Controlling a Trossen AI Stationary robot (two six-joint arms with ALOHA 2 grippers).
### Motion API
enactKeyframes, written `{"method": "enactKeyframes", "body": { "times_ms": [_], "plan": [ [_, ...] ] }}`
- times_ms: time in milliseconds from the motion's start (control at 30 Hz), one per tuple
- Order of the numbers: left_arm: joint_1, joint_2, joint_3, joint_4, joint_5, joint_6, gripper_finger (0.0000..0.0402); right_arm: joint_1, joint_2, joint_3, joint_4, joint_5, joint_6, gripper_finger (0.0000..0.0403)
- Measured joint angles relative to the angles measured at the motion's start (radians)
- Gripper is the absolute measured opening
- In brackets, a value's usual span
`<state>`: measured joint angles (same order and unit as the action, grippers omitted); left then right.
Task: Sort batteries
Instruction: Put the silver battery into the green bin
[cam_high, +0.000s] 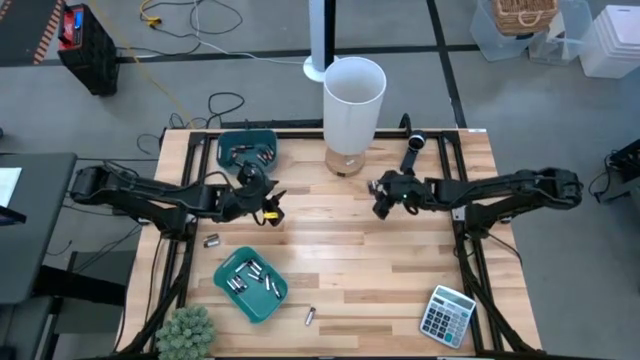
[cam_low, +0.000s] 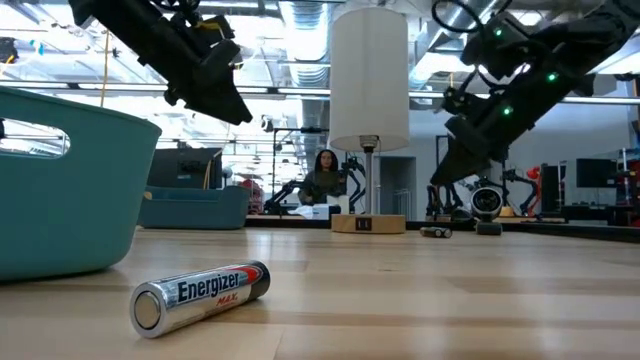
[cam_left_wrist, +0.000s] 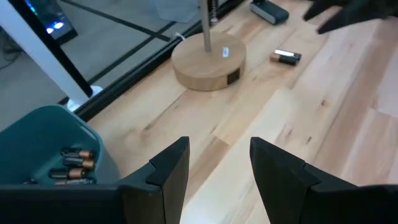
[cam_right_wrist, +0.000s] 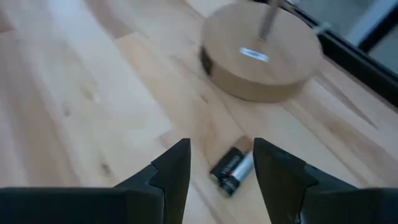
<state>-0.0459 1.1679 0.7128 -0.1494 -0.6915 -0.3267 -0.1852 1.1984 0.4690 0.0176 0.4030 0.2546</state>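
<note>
The right end effector hovers released, a battery lying on the bench just beyond its fingertips; the left end effector, also released, hangs beside a teal bin of batteries.

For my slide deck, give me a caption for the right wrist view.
Right claw, open, poised over a dark battery beside the lamp's round wooden base.

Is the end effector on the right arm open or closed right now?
Open. In its wrist view the right end effector shows a clear gap between its two fingers, with a battery lying on the table beyond it, ungripped.
</note>
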Motion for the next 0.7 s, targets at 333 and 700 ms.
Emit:
{"method": "enactKeyframes", "body": {
  "times_ms": [333,700],
  "plan": [
    [-0.012,0.0,-0.001,0.01,0.0,0.035,0.0164,-0.051,0.07,0.0,-0.024,0.088,0.135,0.0183],
    [-0.012,0.0,-0.001,0.007,0.0,0.038,0.0164,-0.046,0.271,0.0,0.147,0.15,0.161,0.0182]
  ]
}}
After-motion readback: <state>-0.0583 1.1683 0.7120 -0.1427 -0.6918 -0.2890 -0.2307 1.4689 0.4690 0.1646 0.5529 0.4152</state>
